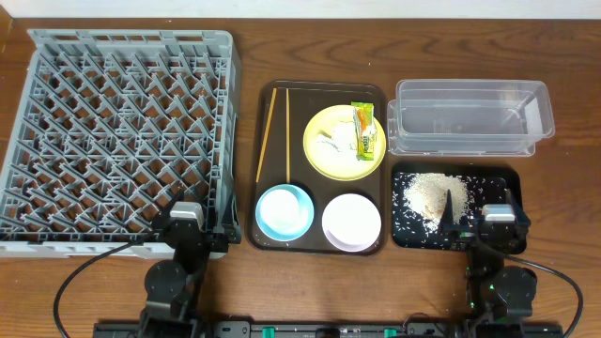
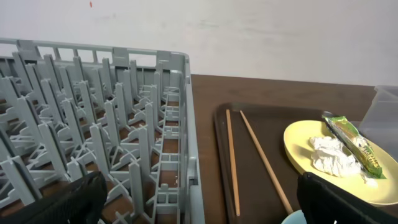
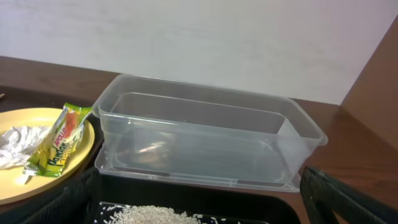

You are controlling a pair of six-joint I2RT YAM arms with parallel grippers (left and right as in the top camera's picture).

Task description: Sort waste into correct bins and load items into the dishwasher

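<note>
A glossy green, yellow and orange snack wrapper [image 1: 364, 130] and a crumpled scrap of white paper [image 1: 335, 145] lie on a round yellow plate [image 1: 324, 127] on a brown serving tray [image 1: 293, 122]. The tray also holds two thin wooden chopsticks [image 1: 268, 136], a light blue bowl [image 1: 285, 211] and a white bowl [image 1: 352, 222]. To its left stands the square grey plastic rack [image 1: 122, 131], a lattice of upright pegs. To its right are a clear round-cornered tub [image 1: 470, 120] and a shallow black tray [image 1: 502, 183] strewn with rice-like grains [image 1: 432, 195], while the left gripper [image 1: 185, 218] and right gripper [image 1: 499, 218] sit at the near edge, fingers spread wide, holding nothing.
</note>
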